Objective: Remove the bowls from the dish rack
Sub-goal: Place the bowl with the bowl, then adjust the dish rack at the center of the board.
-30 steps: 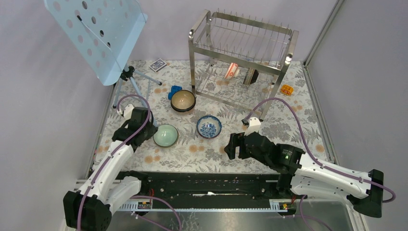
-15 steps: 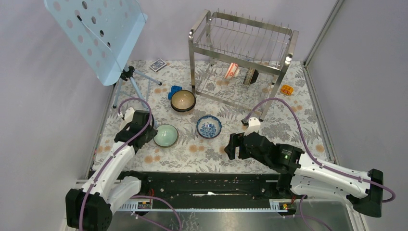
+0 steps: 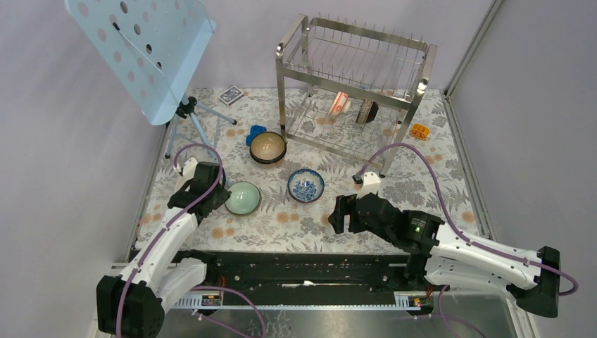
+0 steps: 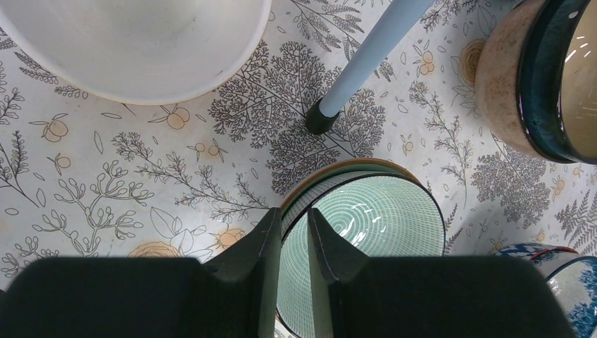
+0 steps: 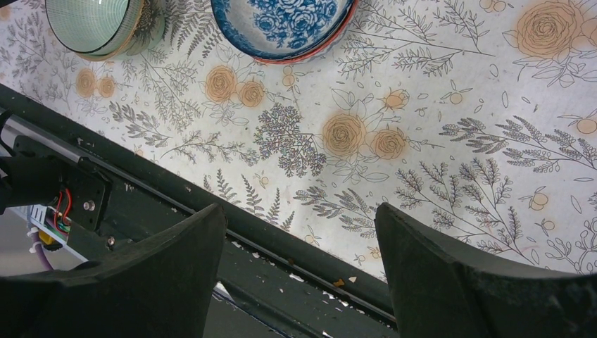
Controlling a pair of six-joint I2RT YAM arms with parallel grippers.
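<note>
The pale green bowl sits on the table, near-left of the dish rack, and the left jaws are nearly closed on its left rim, one finger inside and one outside. That thin pinch on the wall is the weak point: if the bowl is lifted or swung, it may pivot and slip. If it is dragged, it may knock the music stand leg just beyond it, or the dark brown bowl to the far right. The white bowl lies far-left and the blue-and-white bowl to the right, so there is little room. Two bowls, one orange-red and one dark, stand on edge in the rack's lower tier. The right jaws are wide open and empty above the table's near edge

Compared with a second ago, the left arm has shifted slightly nearer and to the right, and its jaws have narrowed a little. The green bowl has barely moved, and the right arm is where it was
</note>
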